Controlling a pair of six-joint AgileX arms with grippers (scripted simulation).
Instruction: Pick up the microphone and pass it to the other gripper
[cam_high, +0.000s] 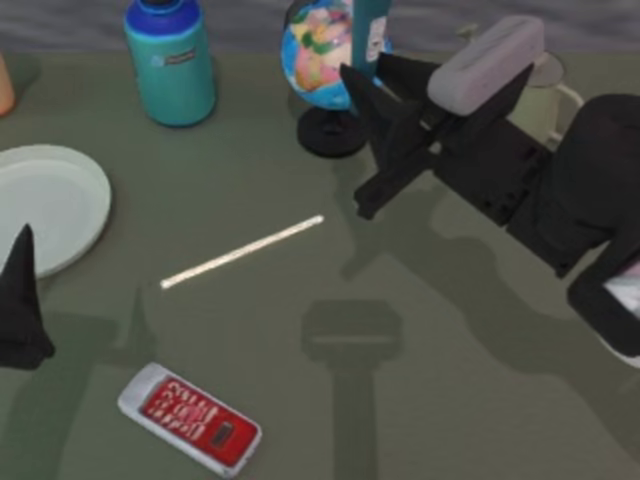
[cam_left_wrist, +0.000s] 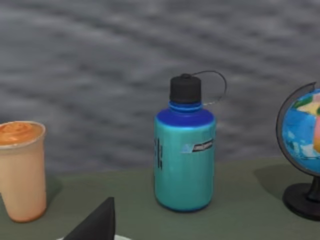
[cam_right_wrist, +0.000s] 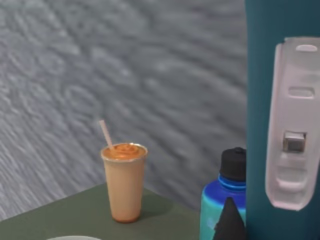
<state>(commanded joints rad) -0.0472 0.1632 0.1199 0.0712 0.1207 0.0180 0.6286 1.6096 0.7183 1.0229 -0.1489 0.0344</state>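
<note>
My right gripper (cam_high: 385, 95) is raised over the far right part of the table, just beside the globe (cam_high: 318, 45), and its two black fingers are closed on the microphone (cam_high: 372, 28). From above, only a short stretch of teal handle with the white strip shows, standing up past the fingers at the far edge of the picture. The right wrist view fills in the rest — the microphone (cam_right_wrist: 280, 120) sits hard up against the camera, its teal body upright and the white switch strip facing me, with one black fingertip (cam_right_wrist: 229, 220) showing beside it. I cannot see the head in any view.

My left gripper (cam_high: 22, 300) is parked low at the left edge, beside the white plate (cam_high: 55, 205); only one dark finger shows, so I cannot tell whether it is open or closed. The two grippers are well apart — the teal bottle (cam_high: 172, 62), a thin white stick (cam_high: 243, 252) and a red-and-white handset (cam_high: 190, 417) stand on the table in the stretch between them.
</note>
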